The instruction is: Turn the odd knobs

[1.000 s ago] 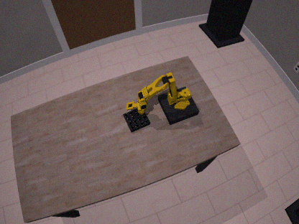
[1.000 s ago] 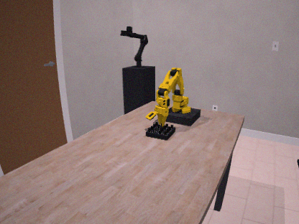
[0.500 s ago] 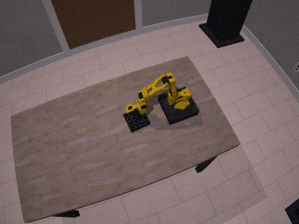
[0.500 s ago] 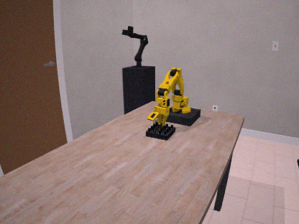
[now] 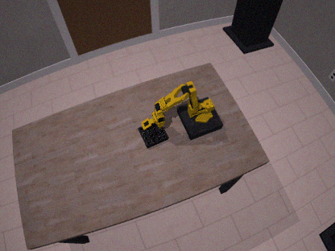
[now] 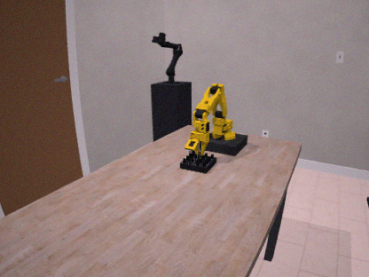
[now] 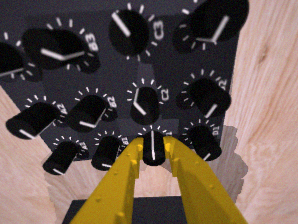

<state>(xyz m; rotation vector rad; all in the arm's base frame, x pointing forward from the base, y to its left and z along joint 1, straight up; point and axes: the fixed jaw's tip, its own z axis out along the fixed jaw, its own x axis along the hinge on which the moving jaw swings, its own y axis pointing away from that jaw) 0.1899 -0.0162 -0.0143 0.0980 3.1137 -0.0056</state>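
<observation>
Wood-grained counter [image 5: 93,169] [image 6: 155,209] [image 7: 267,95] is carrying the knob box [image 5: 157,142] [image 6: 193,168] [image 7: 115,75]; jaws are gripping knob C1 [image 7: 154,156], its pointer running lengthwise between them, I'm judging.

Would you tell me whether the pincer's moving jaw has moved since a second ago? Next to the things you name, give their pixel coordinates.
Yes, the pincer [image 5: 153,129] [image 6: 198,153] [image 7: 154,146] has turned its jaw about an upright axis, at the knob box [image 5: 149,146] [image 6: 192,169] [image 7: 120,76].
</observation>
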